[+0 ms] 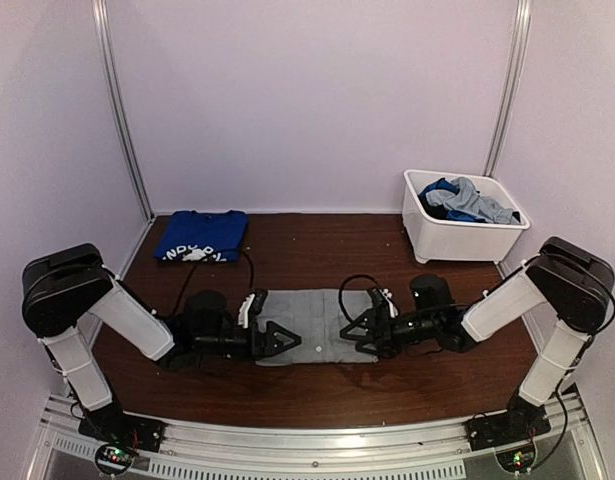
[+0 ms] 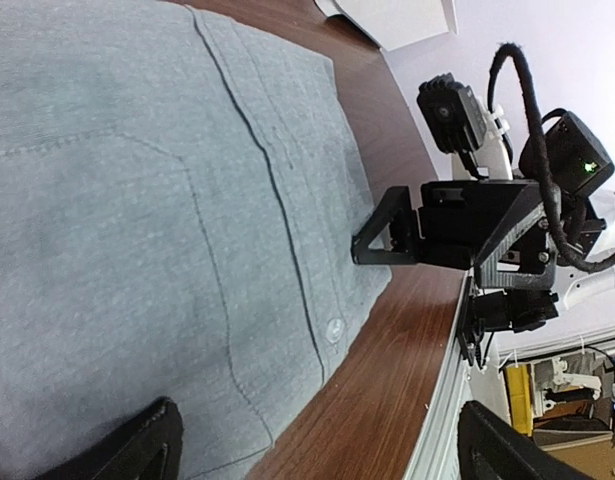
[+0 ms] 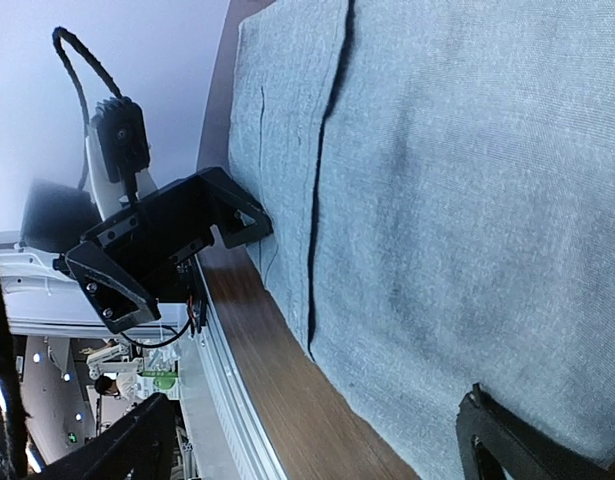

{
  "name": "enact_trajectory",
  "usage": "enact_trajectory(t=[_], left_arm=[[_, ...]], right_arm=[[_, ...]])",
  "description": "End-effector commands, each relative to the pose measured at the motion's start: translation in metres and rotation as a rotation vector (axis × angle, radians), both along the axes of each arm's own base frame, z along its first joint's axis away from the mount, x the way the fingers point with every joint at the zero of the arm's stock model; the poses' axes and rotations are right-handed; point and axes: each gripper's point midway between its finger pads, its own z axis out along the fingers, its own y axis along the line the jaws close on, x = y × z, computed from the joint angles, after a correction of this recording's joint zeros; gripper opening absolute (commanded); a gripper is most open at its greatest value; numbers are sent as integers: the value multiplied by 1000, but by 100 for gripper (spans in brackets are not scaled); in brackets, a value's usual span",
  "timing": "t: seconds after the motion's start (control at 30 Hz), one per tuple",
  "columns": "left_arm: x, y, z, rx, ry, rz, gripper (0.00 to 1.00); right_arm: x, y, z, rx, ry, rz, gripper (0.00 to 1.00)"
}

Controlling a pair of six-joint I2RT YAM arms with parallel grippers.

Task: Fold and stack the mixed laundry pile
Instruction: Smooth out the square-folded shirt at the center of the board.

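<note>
Top view, light-grey garment (image 1: 305, 322): lying folded flat on the brown table (image 1: 317, 262), near its front edge, between the two grippers.
Top view, left gripper (image 1: 287, 340): reaching in low over the garment's left end; its black fingers are covering that end.
Top view, right gripper (image 1: 349, 332): reaching in low over the garment's right end; from above, the spread of either pair of jaws is hard to judge.
Top view, royal-blue shirt (image 1: 200, 237): lying folded at the far left of the table, white print facing up, lettering too small to read.
Top view, white plastic bin (image 1: 457, 245): standing at the far right, well apart from the grey garment.
Top view, heaped clothes (image 1: 465, 200): blue and grey pieces are bulging over the bin's rim; how many there are cannot be told.
Left wrist view, own fingertips (image 2: 147, 445): showing only at the bottom corners, cut off by the frame, spread wide with nothing between them.
Left wrist view, garment: filling the left and middle of the frame, showing stitched seams and a button (image 2: 334, 327) near the front hem.
Left wrist view, opposite finger (image 2: 382, 235): the right gripper's triangular tip is sitting at the cloth's edge; its partner is hidden.
Right wrist view, own fingertips (image 3: 507, 440): also cropped at the bottom corners, standing wide apart and holding nothing.
Right wrist view, garment: running up the frame with a dark fold line; the left gripper is meeting its far edge, contact unclear.
</note>
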Motion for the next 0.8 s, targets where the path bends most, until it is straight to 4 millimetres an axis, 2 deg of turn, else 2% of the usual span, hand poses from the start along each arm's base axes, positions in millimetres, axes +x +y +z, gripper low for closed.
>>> enact_trajectory(t=[0.0,0.03,0.07,0.17,0.27,0.43,0.5,0.6,0.67,0.77], left_arm=[[4,21,-1,105,-54,26,98],[5,22,8,123,-80,16,98],[7,22,19,141,-117,7,98],[19,14,58,162,-219,-9,98],[35,0,79,166,-280,-11,98],[71,-28,85,139,-316,5,98],[85,-35,83,122,-315,14,98],[101,-41,71,120,-298,23,98],[112,-34,52,145,-267,47,98],[128,-11,25,176,-221,101,98]], right_arm=[[1,-10,10,-41,-30,-8,99],[1,-9,21,-32,-60,6,99],[6,-5,47,-5,-117,16,100],[20,0,87,16,-203,13,100],[40,13,103,23,-254,28,100],[74,39,101,58,-262,50,100],[87,44,96,60,-259,46,100],[106,43,80,41,-247,31,100],[119,37,66,32,-235,14,100],[136,23,41,-5,-212,-13,100]])
